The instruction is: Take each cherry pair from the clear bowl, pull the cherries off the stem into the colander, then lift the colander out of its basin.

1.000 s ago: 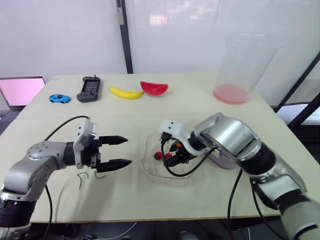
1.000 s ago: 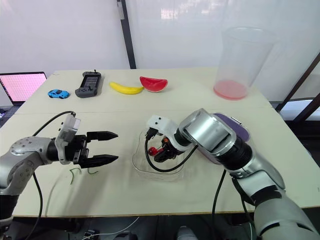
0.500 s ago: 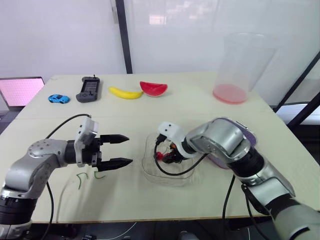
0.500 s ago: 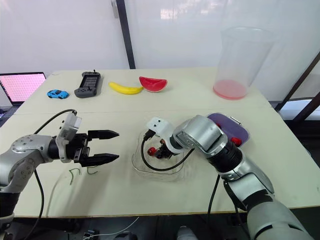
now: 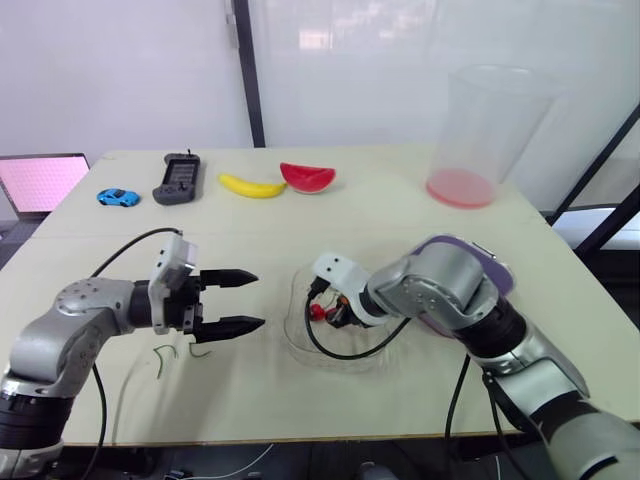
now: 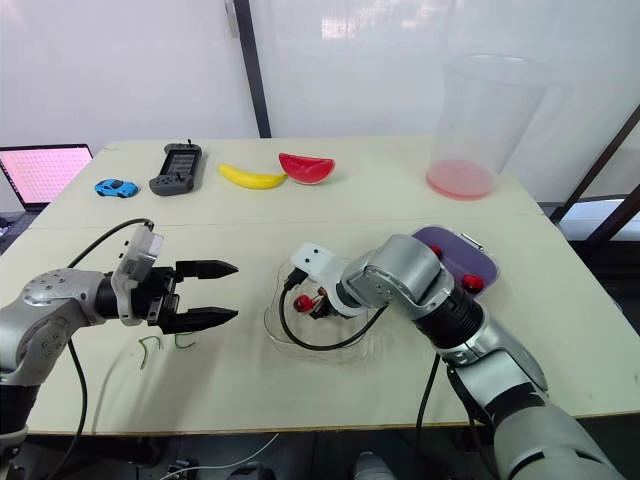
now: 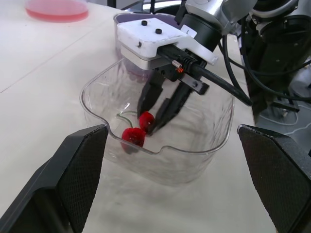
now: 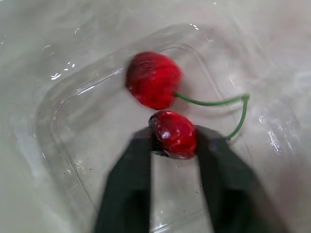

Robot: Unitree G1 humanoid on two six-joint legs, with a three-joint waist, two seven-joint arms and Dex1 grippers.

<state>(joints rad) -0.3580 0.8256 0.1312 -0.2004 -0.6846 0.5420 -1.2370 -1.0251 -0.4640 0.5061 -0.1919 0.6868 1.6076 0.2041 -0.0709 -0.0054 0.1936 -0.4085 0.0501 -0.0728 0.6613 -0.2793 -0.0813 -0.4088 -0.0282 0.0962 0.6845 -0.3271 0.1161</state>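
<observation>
The right end effector is down inside the clear bowl, near the middle of the table. Its two fingers are closed on one fruit of the cherry pair. The free cherry lies just beside the gripped one, on the side toward the left end effector, and the green stem loops out sideways between them. The left end effector hangs wide open to the left of the bowl, fingers aimed at it across bare table, so I'd say it has the easy reach. The bowl's walls leave little room inside. The colander sits toward the table's right edge behind the right arm, with some red fruit in it.
</observation>
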